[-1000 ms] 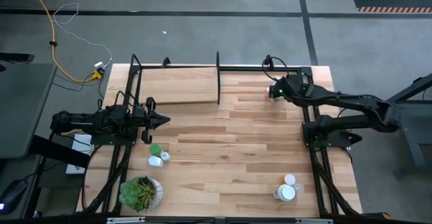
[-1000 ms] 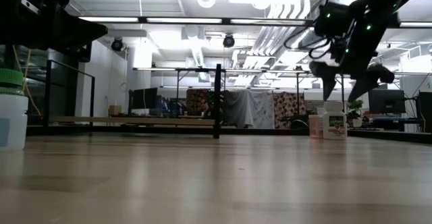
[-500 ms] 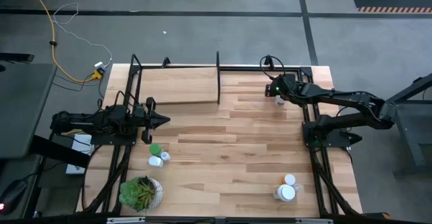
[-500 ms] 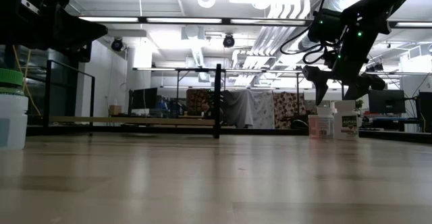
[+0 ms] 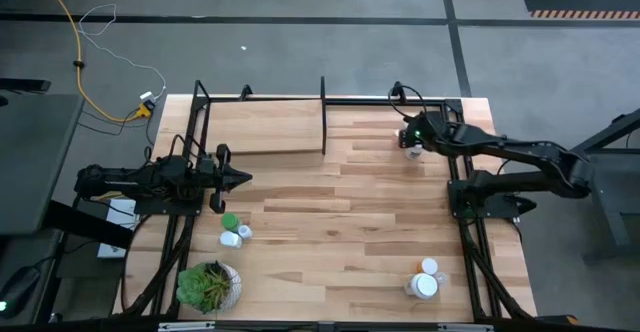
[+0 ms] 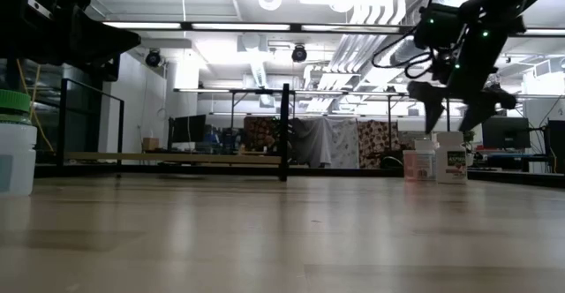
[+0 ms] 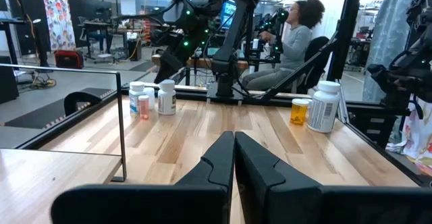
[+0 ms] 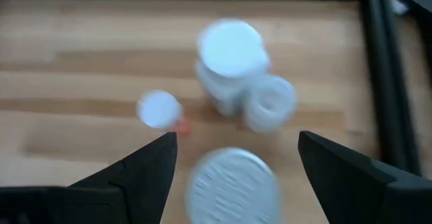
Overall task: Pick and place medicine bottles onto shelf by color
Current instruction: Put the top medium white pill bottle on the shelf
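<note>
right gripper above the far-corner bottles, fingers wide

the right gripper point(image 5: 408, 139) hangs over the far right part of the bench point(image 5: 350, 222), with its two fingers spread wide and nothing between them. straight under it stands a small cluster of medicine bottles point(image 8: 233, 62). in the right wrist view i count four white caps. the nearest one point(image 8: 233, 183) lies between the two fingers, and a small bottle with an orange body point(image 8: 160, 109) stands a little to one side. all of them stand upright, so their long axis points up toward the gripper; in my judgement a straight descent is enough.

the room is narrow. the bottles stand close together, some touching, so the fingers can easily knock a neighbour. the black rod at the bench edge point(image 8: 381, 62) runs just beside the cluster.

the shelf point(image 5: 262, 127) lies at the far left part of the bench, well apart from this cluster, and the wood between them is free.

the left gripper point(image 5: 240, 179) is closed and empty, and waits at the left side, near a green-capped bottle point(image 5: 230, 222). the right arm is clearly the nearer one for the cluster.
</note>
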Tool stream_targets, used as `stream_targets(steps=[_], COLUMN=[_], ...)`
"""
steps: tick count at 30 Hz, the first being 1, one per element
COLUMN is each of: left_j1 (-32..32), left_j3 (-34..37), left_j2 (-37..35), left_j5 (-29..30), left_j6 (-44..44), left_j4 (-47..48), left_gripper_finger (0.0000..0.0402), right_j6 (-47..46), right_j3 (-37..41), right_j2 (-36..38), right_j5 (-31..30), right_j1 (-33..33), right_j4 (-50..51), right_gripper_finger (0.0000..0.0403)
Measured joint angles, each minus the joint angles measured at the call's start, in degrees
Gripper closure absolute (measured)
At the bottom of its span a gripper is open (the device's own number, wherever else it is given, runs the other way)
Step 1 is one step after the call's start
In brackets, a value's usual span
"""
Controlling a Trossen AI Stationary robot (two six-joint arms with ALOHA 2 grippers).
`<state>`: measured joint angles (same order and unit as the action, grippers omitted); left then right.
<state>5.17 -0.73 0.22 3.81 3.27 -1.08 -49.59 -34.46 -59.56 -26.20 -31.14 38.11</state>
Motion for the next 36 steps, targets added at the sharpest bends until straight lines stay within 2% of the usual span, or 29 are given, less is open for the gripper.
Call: stream_targets(steps=[3, 11, 20, 25, 31, 36], left_j1=[-0.01, 0.0, -0.01, -0.02, 0.0, -0.02], left_j3=[0.01, 0.0, 0.01, 0.0, 0.0, 0.0], left_j2=[0.01, 0.01, 0.0, 0.01, 0.0, 0.0], left_j5=[0.0, 0.0, 0.0, 0.0, 0.0, 0.0], left_j6=[0.06, 0.08, 0.06, 0.02, 0.01, 0.08], left_j4=[0.0, 0.0, 0.0, 0.0, 0.0, 0.01], left_gripper_finger=[0.0398, 0.0398, 0.0398, 0.0398, 0.0398, 0.0398], right_j6=[-2.36, -2.5, -4.39, -4.34, -3.97, -2.9], right_j3=[0.0, 0.0, 0.0, 0.0, 0.0, -0.02], right_j2=[0.3, 0.29, 0.29, 0.29, 0.29, 0.29], right_j5=[0.36, 2.23, 3.41, 3.9, 3.88, 3.97], right_j1=[0.24, 2.82, 2.86, 2.86, 2.86, 2.86], right_j4=[3.37, 2.19, 9.52, 7.57, 6.86, 6.88], right_gripper_finger=[0.0102, 0.0102, 0.0102, 0.0106, 0.0136, 0.0185])
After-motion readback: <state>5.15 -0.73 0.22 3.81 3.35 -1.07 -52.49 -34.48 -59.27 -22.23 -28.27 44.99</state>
